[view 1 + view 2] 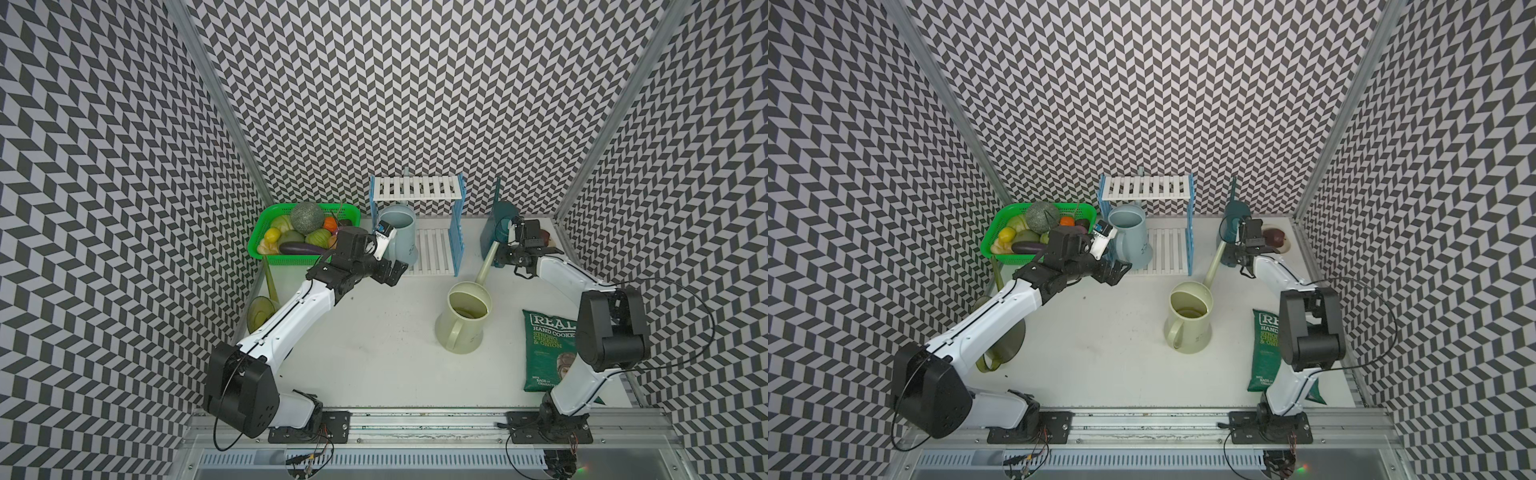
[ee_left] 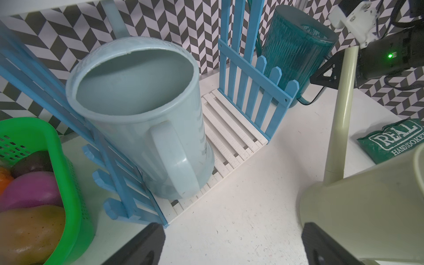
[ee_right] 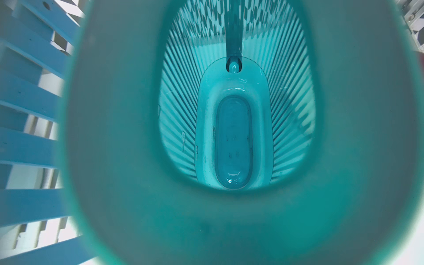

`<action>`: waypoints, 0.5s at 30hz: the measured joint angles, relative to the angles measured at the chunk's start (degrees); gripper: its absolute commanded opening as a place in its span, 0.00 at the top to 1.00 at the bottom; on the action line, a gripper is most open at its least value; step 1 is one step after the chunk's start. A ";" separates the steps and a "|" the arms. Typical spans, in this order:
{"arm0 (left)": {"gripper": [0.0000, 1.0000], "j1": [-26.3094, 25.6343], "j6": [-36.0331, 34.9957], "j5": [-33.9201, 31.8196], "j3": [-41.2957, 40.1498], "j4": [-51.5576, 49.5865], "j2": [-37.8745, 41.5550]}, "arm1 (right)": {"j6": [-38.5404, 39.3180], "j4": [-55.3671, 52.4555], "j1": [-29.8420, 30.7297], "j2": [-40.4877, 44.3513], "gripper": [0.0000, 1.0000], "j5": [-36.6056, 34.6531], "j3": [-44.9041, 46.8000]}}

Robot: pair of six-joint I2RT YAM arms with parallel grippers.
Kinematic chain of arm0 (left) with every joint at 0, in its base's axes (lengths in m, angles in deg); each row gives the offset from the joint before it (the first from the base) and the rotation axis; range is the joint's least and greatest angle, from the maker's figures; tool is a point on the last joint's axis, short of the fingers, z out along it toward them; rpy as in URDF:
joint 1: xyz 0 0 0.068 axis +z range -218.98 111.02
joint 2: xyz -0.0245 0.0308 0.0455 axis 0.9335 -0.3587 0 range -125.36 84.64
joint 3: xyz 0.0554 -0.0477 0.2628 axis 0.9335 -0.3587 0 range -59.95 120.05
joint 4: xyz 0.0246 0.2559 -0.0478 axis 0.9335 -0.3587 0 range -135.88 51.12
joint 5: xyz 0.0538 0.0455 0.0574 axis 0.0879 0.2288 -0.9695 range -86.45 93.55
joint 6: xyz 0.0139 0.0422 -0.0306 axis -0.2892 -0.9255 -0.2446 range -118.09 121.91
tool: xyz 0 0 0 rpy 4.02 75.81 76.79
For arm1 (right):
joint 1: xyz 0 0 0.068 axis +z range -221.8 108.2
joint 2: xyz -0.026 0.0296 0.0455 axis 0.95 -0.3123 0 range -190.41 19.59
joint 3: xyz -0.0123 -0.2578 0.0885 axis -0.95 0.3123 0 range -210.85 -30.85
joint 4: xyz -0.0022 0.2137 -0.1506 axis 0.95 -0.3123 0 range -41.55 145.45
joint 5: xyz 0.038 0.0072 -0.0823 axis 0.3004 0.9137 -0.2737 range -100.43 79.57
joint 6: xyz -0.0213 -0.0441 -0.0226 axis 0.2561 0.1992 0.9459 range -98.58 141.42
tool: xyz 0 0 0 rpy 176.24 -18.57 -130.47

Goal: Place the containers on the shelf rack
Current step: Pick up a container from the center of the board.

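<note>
Currently, dark teal jug upright, spout up-rearward, right gripper seemingly at handle, closure unclear, left gripper spread, empty.

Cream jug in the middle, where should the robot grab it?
Probably by its loop handle, coming from the robot's side. The cream jug stands upright, handle facing that way, long spout pointing away toward the back.

olive jug part-hidden (L arm), teal jug blurred
</note>
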 measured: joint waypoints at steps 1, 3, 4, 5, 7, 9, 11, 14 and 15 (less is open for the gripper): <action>0.00 0.15 0.00 0.04 -0.17 -0.02 0.00 | 0.04 -0.20 0.00 0.11 0.92 -0.11 0.00; 0.00 0.46 0.00 0.17 -0.24 -0.02 -0.09 | 0.15 -0.83 0.00 0.57 0.96 -0.22 0.00; 0.00 0.52 0.00 0.24 -0.26 -0.02 -0.09 | 0.20 -1.51 0.00 0.98 0.97 -0.26 0.00; 0.00 0.68 0.04 0.35 -0.26 -0.02 -0.09 | 0.22 -2.16 0.00 1.44 0.97 -0.31 0.00; 0.00 0.83 0.17 0.44 -0.26 -0.02 -0.09 | 0.33 -3.58 0.00 2.78 0.97 -0.46 0.00; 0.00 1.09 0.17 0.46 -0.26 -0.02 -0.09 | 0.46 -4.96 0.00 4.55 0.98 -0.79 0.00; 0.00 1.33 0.20 0.46 -0.26 -0.02 -0.09 | 0.57 -6.19 0.00 7.04 0.98 -1.31 0.00; 0.00 1.75 0.22 0.44 -0.26 -0.02 -0.07 | 0.59 -7.56 0.00 10.80 0.99 -2.21 0.00; 0.00 1.90 0.24 0.39 -0.26 -0.02 -0.07 | 0.59 -8.04 0.00 12.04 0.99 -2.49 0.00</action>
